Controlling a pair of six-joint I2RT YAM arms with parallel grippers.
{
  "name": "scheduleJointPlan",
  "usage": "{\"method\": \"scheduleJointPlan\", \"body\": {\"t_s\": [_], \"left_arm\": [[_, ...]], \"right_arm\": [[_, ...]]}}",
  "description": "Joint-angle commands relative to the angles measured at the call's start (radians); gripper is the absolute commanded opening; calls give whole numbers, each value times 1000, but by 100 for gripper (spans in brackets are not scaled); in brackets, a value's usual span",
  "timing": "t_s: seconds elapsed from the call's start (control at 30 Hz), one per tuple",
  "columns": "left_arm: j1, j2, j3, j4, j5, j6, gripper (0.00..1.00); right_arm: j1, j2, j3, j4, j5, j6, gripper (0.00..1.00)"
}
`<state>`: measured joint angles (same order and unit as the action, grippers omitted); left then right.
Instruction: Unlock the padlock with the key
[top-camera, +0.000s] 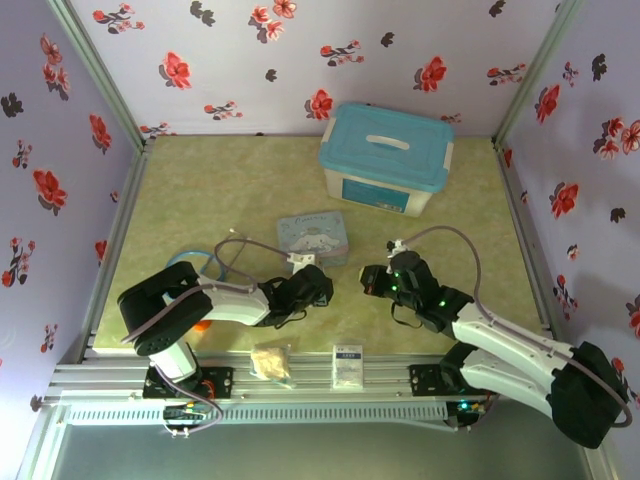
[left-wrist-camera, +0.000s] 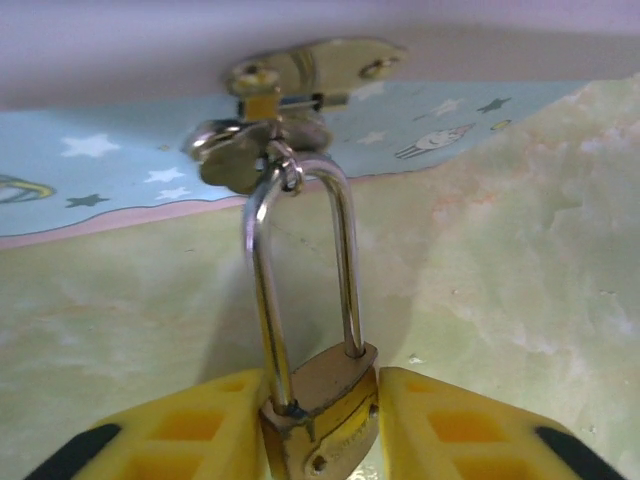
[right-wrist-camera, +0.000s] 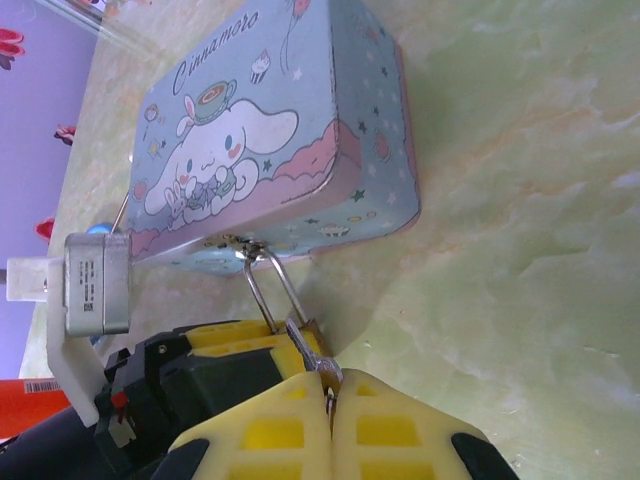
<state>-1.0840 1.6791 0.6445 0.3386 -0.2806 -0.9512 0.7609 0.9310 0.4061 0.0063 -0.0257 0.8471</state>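
The small brass padlock (left-wrist-camera: 322, 415) hangs by its long silvery shackle (left-wrist-camera: 345, 260) from the hasp (left-wrist-camera: 300, 75) of the pastel cartoon tin (right-wrist-camera: 270, 130). My left gripper (left-wrist-camera: 322, 400) is closing on the padlock body, one yellow finger on each side. In the right wrist view the padlock (right-wrist-camera: 313, 328) peeks out beside the left fingers (right-wrist-camera: 240, 340). My right gripper (right-wrist-camera: 330, 385) is shut on the head of the slim grey key (right-wrist-camera: 308, 348), whose blade points toward the padlock body. From above, the left gripper (top-camera: 320, 285) and right gripper (top-camera: 368, 280) face each other just in front of the tin (top-camera: 313, 235).
A white storage box with a blue lid (top-camera: 385, 155) stands at the back right. A blue-tubed stethoscope (top-camera: 195, 262) lies behind the left arm. A small crumpled bag (top-camera: 270, 360) and a white label (top-camera: 347, 365) sit on the front rail. Floral walls enclose the table.
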Motion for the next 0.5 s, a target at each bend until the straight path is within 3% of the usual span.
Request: {"method": "scheduleJointPlan", "body": {"t_s": [0.0, 0.27, 0.47], "left_arm": [[-8, 19, -15, 40, -16, -15, 27], [-4, -11, -54, 136, -52, -11, 20], [7, -57, -120, 300, -52, -80, 12]], "right_arm": [[22, 14, -16, 55, 7, 23, 0], [61, 91, -27, 146, 0, 64, 0], [61, 161, -89, 298, -42, 196, 0]]}}
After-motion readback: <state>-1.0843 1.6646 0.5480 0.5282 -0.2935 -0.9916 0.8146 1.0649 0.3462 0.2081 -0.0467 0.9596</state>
